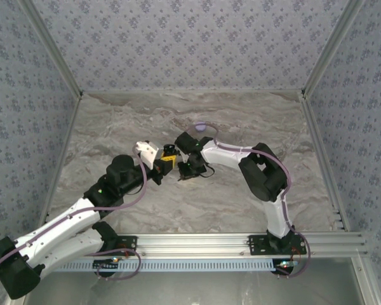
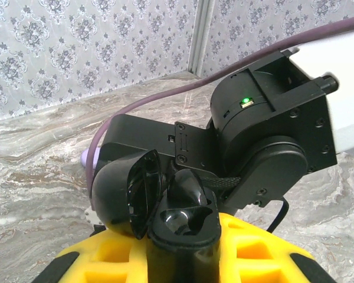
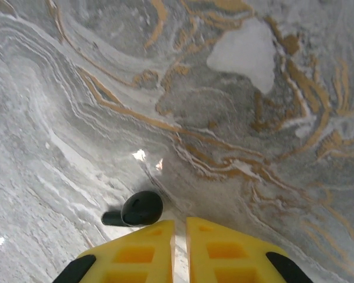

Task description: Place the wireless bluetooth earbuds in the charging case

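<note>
My left gripper [image 2: 183, 250] is shut on a black charging case [image 2: 186, 236], held upright with its lid [image 2: 127, 191] swung open to the left. One well of the case [image 2: 183, 221] looks empty, and a glossy black piece [image 2: 194, 186] stands in the other. A black earbud [image 3: 140, 208] lies on the marble table, just past the left fingertip of my right gripper [image 3: 180, 223]. That gripper's yellow fingers [image 3: 224, 247] are shut with only a thin slit and nothing between them. From above, the left gripper [image 1: 168, 157] and the right gripper [image 1: 190, 169] meet mid-table.
A pale lavender round object [image 1: 203, 127] sits on the table behind the right arm, and a lavender thing [image 2: 87, 158] shows past the case lid. The right arm's black wrist [image 2: 265, 135] is close behind the held case. Patterned walls enclose the marble table [image 1: 241, 114].
</note>
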`<control>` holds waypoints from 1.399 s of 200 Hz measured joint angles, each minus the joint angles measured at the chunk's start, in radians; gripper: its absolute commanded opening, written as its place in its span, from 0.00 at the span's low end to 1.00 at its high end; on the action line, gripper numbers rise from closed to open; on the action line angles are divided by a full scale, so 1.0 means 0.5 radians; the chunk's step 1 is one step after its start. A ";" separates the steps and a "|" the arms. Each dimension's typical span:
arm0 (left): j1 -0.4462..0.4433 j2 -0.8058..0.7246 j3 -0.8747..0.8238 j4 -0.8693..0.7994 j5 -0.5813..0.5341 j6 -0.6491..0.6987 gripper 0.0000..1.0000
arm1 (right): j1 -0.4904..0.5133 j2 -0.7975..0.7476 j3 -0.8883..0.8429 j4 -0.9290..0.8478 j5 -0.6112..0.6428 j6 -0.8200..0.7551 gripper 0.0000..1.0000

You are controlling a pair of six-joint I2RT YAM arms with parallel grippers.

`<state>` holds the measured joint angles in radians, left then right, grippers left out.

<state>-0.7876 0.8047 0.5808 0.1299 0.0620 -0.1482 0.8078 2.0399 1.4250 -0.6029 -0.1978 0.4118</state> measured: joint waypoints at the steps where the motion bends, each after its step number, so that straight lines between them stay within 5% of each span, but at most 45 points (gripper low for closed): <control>1: 0.000 0.000 0.000 0.000 0.000 0.000 0.05 | 0.000 0.002 0.002 0.000 0.000 0.000 0.13; 146: 0.000 -0.024 0.000 -0.001 0.000 0.005 0.05 | 0.000 0.146 0.262 -0.046 -0.052 -0.077 0.18; 280: 0.000 -0.024 0.000 -0.001 0.000 0.005 0.05 | 0.055 0.026 0.267 -0.137 -0.016 -0.053 0.40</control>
<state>-0.7876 0.7925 0.5808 0.1295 0.0620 -0.1455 0.8352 2.0529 1.5585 -0.6716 -0.2058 0.3855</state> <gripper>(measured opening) 0.203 0.401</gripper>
